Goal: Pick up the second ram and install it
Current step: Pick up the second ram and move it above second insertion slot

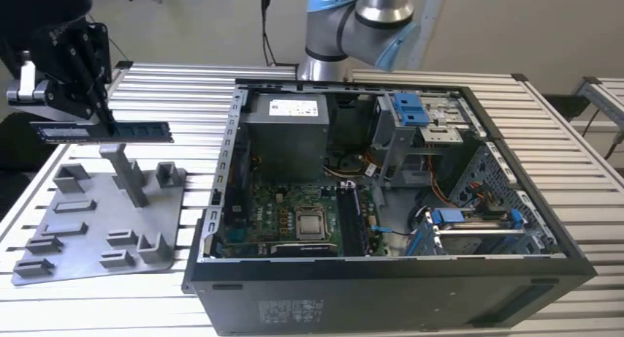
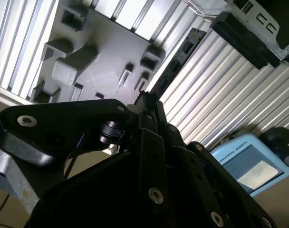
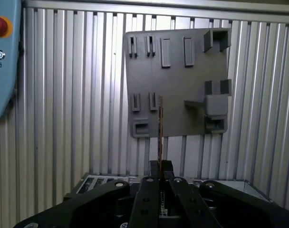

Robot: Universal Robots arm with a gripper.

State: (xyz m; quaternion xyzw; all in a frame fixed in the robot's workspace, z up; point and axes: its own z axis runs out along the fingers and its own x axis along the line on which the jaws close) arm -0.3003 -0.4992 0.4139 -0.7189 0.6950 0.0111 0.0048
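Being clamped level in gripper (image 1: 98, 118), ram (image 1: 102, 131) is held above tray (image 1: 93, 224); lower edge is left free, presumably for slotting.

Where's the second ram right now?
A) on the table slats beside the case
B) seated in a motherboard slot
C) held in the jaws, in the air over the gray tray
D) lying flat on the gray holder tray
C: in the exterior view the second ram hangs clear above the gray holder tray, with the jaws of the gripper shut on it, outside the open computer case.
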